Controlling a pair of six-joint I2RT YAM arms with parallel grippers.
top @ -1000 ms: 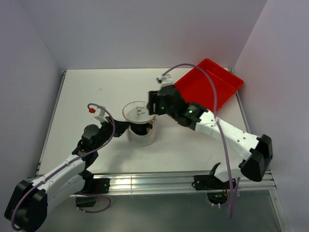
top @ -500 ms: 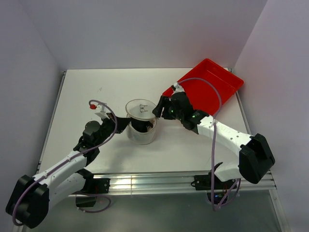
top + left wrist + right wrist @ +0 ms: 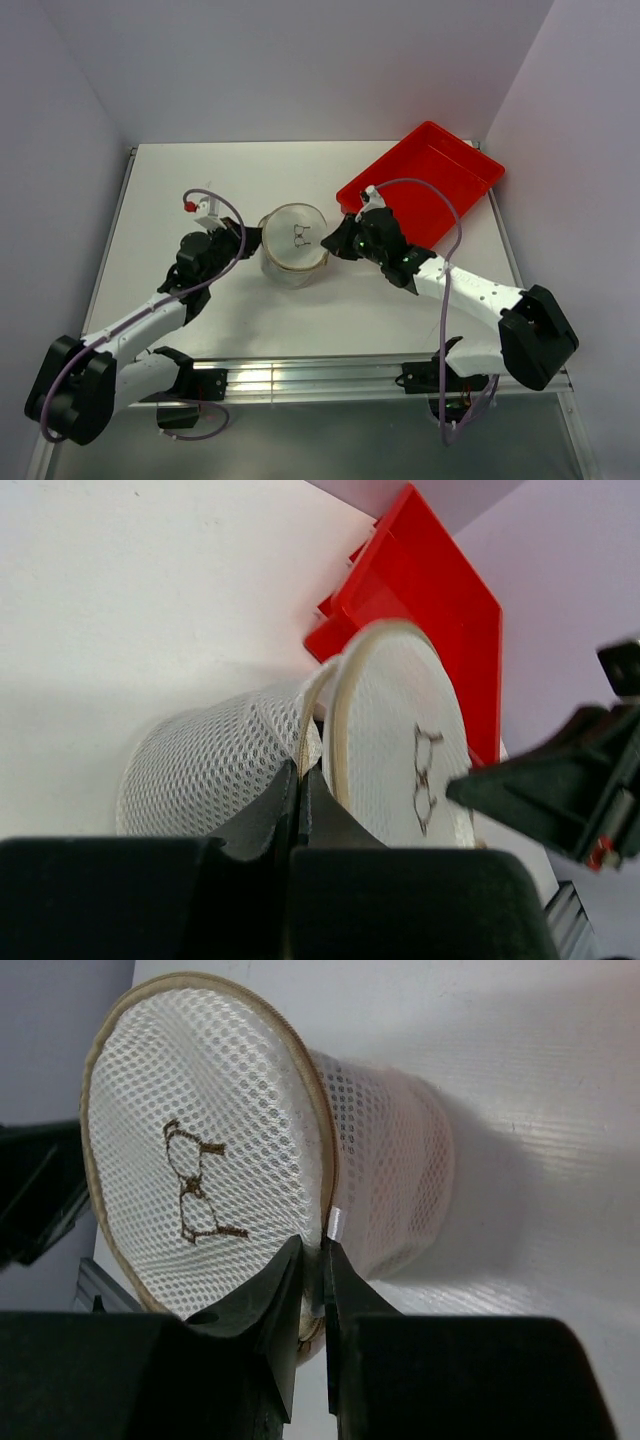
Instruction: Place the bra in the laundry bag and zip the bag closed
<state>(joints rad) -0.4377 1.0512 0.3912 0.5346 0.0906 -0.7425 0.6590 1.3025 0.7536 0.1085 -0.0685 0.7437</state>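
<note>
White mesh laundry bag (image 3: 293, 245), red tray (image 3: 452, 168)

One laundry bag (image 3: 293, 245), one red tray (image 3: 440, 175), two grippers (image 3: 251, 240) (image 3: 334, 243) (one per arm).

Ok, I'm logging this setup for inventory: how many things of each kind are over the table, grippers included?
White mesh laundry bag: 1
Red tray: 1
Grippers: 2, the left gripper and the right gripper
Total: 4

laundry bag (image 3: 293, 240) lid now lowered onto rim, right hand (image 3: 331, 246) narrowed at bag's edge
</note>
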